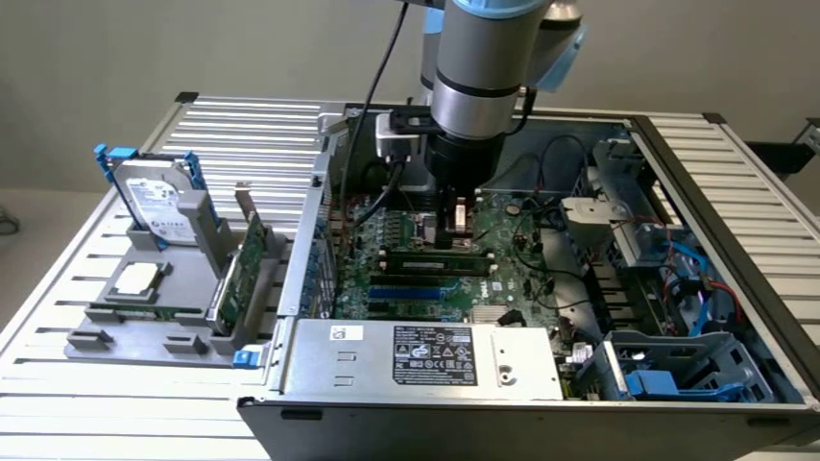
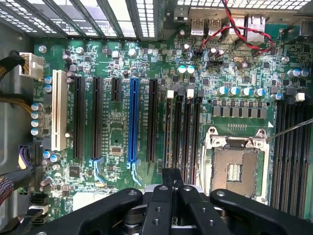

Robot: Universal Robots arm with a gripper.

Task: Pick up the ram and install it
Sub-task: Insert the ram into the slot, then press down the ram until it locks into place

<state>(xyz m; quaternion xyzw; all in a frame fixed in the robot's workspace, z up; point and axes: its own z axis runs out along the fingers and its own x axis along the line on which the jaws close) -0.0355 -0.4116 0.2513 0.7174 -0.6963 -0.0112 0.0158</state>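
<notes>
While one robot arm (image 1: pixel 474 77) reaches into the open computer case (image 1: pixel 513 427), its two fingers (image 2: pixel 167 181) are pressed together above four black memory slots (image 2: pixel 188 132). One green ram (image 1: pixel 433 257) stands on the motherboard (image 1: pixel 510 230), at six o'clock from them in the exterior view.

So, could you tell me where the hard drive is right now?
The hard drive stands in the grey holder at the exterior view's left, outside the computer case, with the green expansion card beside it.

legible text: "DELL" on the motherboard; power supply label (image 1: pixel 436 353): too small; hard drive label (image 1: pixel 164 209): too small
</notes>
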